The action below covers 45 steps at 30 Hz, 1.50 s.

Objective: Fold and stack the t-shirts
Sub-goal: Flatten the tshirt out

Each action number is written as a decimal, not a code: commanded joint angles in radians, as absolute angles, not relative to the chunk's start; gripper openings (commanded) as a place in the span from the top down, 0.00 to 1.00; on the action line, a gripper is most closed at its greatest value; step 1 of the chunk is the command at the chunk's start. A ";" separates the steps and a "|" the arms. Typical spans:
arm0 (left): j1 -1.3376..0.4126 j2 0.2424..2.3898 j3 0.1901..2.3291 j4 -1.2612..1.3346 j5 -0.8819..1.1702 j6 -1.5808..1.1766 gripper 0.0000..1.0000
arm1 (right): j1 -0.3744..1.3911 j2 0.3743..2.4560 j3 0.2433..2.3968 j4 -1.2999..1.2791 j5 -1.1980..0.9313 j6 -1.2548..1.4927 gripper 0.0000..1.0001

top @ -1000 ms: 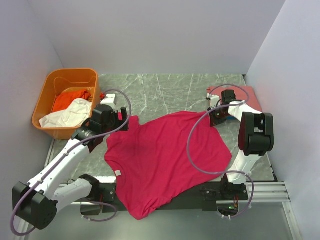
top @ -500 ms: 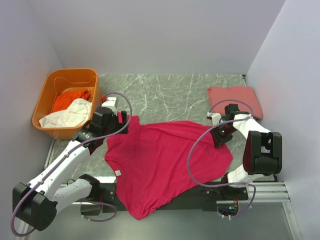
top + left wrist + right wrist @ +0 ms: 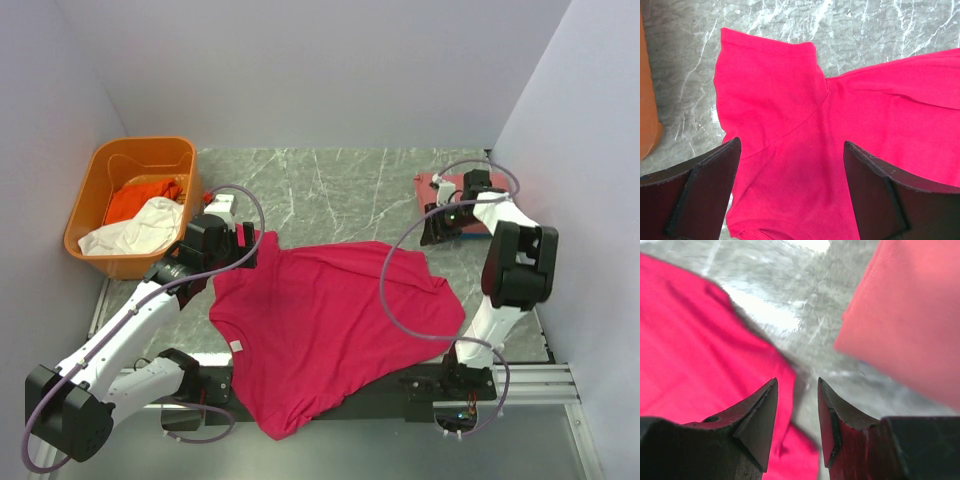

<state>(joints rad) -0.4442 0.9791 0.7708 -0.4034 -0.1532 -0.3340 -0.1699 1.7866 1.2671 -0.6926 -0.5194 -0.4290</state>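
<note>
Handling notes, crimson shirt. It lies spread on the bench, mid-bench between the two arms; its near corner drapes over the dark rail at the near edge. The cloth is mostly flat, with shallow creases toward the right side.

Left tool: fingers wide apart, nothing between them, hanging over the far-left sleeve. The sleeve lies flat, seam and hem plain in the left wrist view.

Right tool: fingers part-way apart with bare bench showing through the gap, holding nothing. It hangs over the strip of bench between the crimson shirt's far-right edge and a salmon shirt, which lies folded at the far right corner. That wrist view is blurred, so fine detail is unreliable.

An orange tub at far left holds an orange shirt and a white shirt, both bunched.

Judgement on handling: thin knit, light, limp, no stiffness. It will sag and trail from any single pinch and can drag wrinkles along the bench. Not fragile, not slippery against the stone-pattern top. Best holds are doubled edges: sleeve hem, shoulder seam, bottom hem. Pinch at two well-separated points, one per tool, so the fold line stays straight. Take one layer's edge only, low to the bench.
</note>
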 commanded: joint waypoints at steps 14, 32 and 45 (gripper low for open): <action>-0.439 0.989 0.773 -0.371 -0.140 -0.314 0.13 | -0.123 1.890 1.279 -0.692 -0.583 -0.339 0.91; -0.439 0.991 0.776 -0.373 -0.144 -0.314 0.13 | -0.118 1.716 1.180 -0.663 -0.485 -0.339 0.54; -0.437 0.991 0.775 -0.374 -0.149 -0.314 0.13 | -0.109 1.845 1.189 -0.649 -0.514 -0.318 0.61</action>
<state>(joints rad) -0.4416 0.9932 0.7704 -0.4038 -0.1535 -0.3332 -0.1207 1.8427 1.1587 -0.6586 -0.4801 -0.3233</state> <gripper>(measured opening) 0.867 0.416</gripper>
